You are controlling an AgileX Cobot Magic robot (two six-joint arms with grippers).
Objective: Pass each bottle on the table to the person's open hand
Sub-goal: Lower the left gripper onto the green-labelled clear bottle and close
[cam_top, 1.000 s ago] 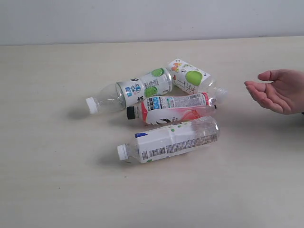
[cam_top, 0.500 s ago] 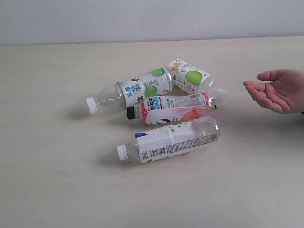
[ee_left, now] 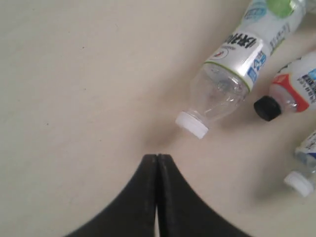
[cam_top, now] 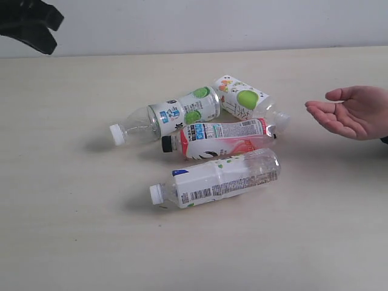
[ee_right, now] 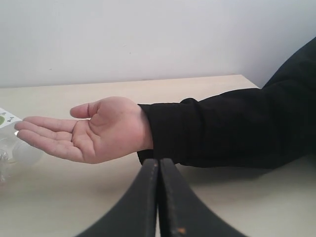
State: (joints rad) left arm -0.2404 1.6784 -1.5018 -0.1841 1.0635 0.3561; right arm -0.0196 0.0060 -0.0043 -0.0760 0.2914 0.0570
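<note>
Four bottles lie on their sides in a cluster mid-table. One green-apple bottle [cam_top: 170, 115] points its white cap left, and a second one [cam_top: 245, 100] lies behind. The red-and-white bottle [cam_top: 221, 138] has a black cap, and the white-labelled bottle [cam_top: 221, 177] lies nearest. The person's open hand [cam_top: 348, 112] hovers palm up at the right. My left gripper [ee_left: 157, 157] is shut and empty, hovering high and still well away from the green-apple bottle's white cap [ee_left: 192, 123]. My right gripper [ee_right: 158, 161] is shut and empty, just below the hand's [ee_right: 94, 131] wrist.
The pale table [cam_top: 73, 230] stretches wide around the cluster. Part of my left arm [cam_top: 27, 24] shows black at the far-left corner of the exterior view. The person's dark sleeve [ee_right: 232, 128] crosses in front of the right gripper. A pale wall runs behind the table.
A black part of my left arm has come into the exterior view at the top left. The person's hand has shifted slightly left and flattened. The bottles have not moved.
</note>
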